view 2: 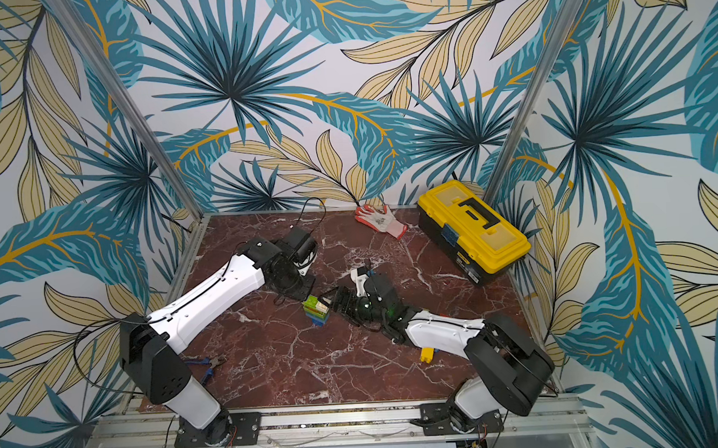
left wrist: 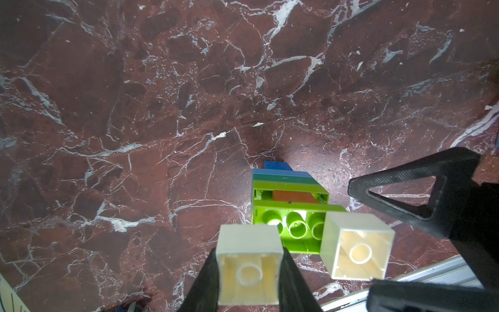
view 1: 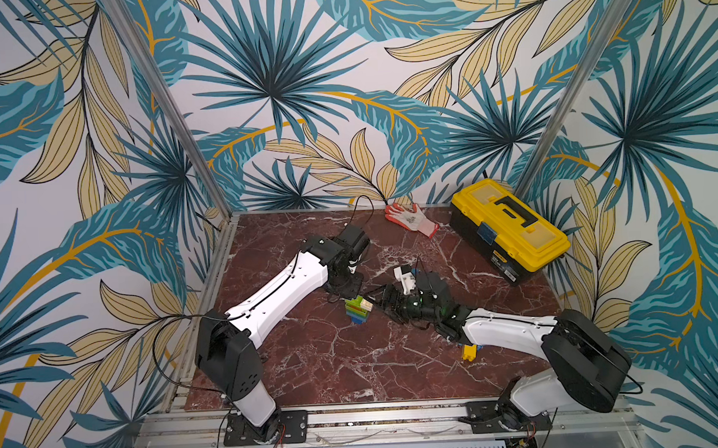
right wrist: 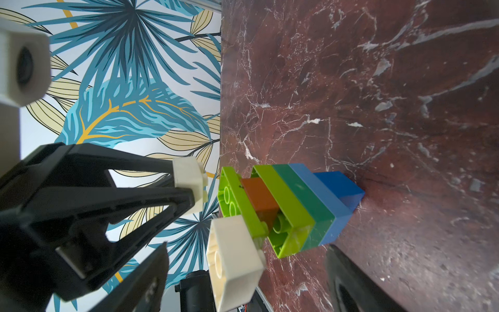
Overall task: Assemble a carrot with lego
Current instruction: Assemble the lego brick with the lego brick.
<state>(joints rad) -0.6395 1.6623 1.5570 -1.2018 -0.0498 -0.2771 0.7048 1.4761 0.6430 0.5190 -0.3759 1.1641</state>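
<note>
Left arm [view 1: 281,295] reaches from its base to the table centre with the wrist bent down. The left gripper [left wrist: 249,260] points straight down over the lego stack [view 1: 357,310]. It's clamped on a cream brick [left wrist: 247,239], studs down and hollow side up. The brick hangs just above one end of the top lime brick [right wrist: 229,189]. The right wrist view shows a small gap, so no contact.

Right arm [view 1: 507,331] lies low, and the right gripper [right wrist: 245,251] comes in sideways at stack-top height. Jaws are wide, with one finger on either side of a second cream brick [left wrist: 359,248]. There's daylight on both sides, so it grips nothing. That brick sits on the other end of the top lime brick.

The stack stands in the middle of the table [view 1: 355,370], built hollow side up. Below the top lime brick, bottom to top:
- dark blue brick [right wrist: 340,189]
- lighter blue brick [right wrist: 321,200]
- dark green brick [right wrist: 302,197]
- lime brick [right wrist: 286,200]
- red-brown brick [right wrist: 259,194]

Count:
- cream: 2
- lime: 2
- blue: 2
- dark green: 1
- red-brown: 1
- yellow brick [view 1: 470,352]: 1, loose and half under the right forearm
- arms: 2, grippers: 2

Also here:
- 1 yellow toolbox [view 1: 511,226], far corner on the right arm's side
- 1 red-and-white glove [view 1: 411,218] near it
- 1 pair of pliers [view 2: 211,363] by the left arm's base
</note>
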